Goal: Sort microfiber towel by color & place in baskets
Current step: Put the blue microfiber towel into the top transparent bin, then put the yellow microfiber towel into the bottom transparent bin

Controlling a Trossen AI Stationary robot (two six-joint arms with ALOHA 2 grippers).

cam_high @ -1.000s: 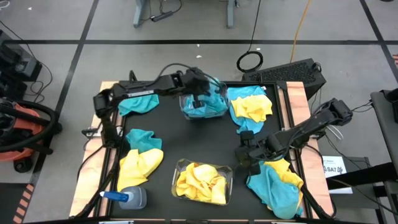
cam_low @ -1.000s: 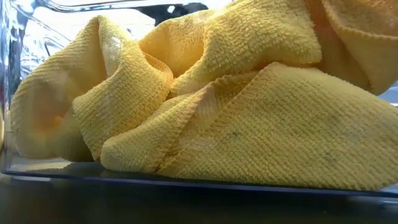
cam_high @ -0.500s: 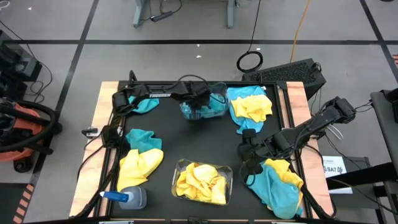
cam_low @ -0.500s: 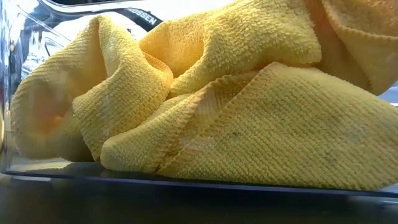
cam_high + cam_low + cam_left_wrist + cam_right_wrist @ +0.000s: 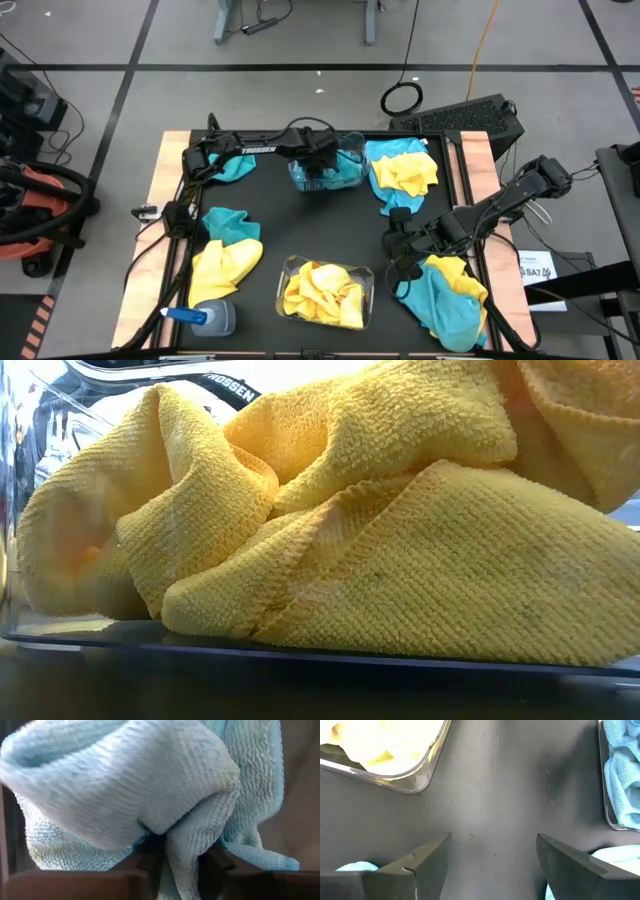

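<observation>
Left pincer [image 5: 322, 165] over the far basket [image 5: 352, 150], turquoise towel [image 5: 150, 785] pinched between its dark fingers [image 5: 210, 870].

One basket [image 5: 328, 292] sits near the table's front edge, the other [image 5: 330, 172] behind it.

Both arms are dark, almost black, and made of slim straight links with thicker rounded joints. The left arm [image 5: 245, 148], in the upper left part of the high view, has a small white marking on its long link; in the low view, at the top left of the frame, white letters "OSSEN" stand on a dark curved part. Thin black cables loop above this arm. The right arm [image 5: 500, 205], at the right side, has a bulky joint block. Its fingers [image 5: 427, 857] are flat, dark grey and wedge-shaped.
</observation>
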